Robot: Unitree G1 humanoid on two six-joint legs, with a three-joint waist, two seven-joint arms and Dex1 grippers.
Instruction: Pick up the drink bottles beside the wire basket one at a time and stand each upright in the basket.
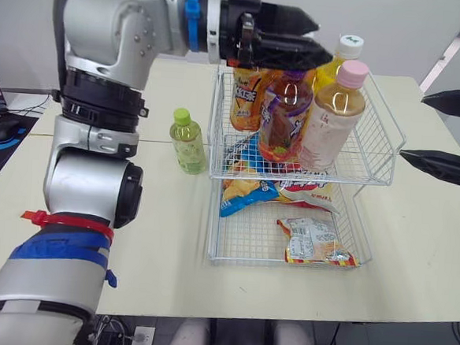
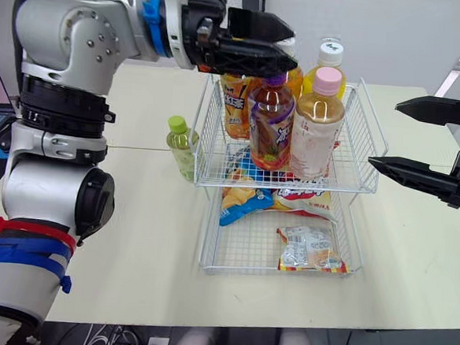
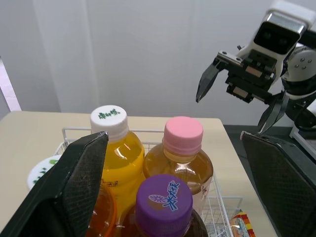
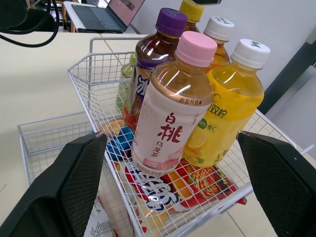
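Observation:
Several drink bottles stand upright in the upper wire basket (image 1: 371, 182): a purple-capped one (image 1: 285, 113), a pink-capped peach tea (image 1: 332, 120), a yellow one with a white cap (image 1: 345, 54) and an orange one (image 1: 247, 95) behind. A small green bottle (image 1: 188, 142) stands on the table just left of the basket. My left gripper (image 1: 299, 37) hovers open over the purple cap (image 3: 163, 200), its fingers wide on either side and apart from it. My right gripper (image 2: 383, 134) is open and empty, to the right of the basket.
The lower wire tier (image 1: 217, 243) holds snack packets (image 1: 316, 242). A mouse (image 1: 8, 129) and a laptop (image 4: 106, 12) lie at the table's far left. Bare tabletop lies in front of and to the right of the basket.

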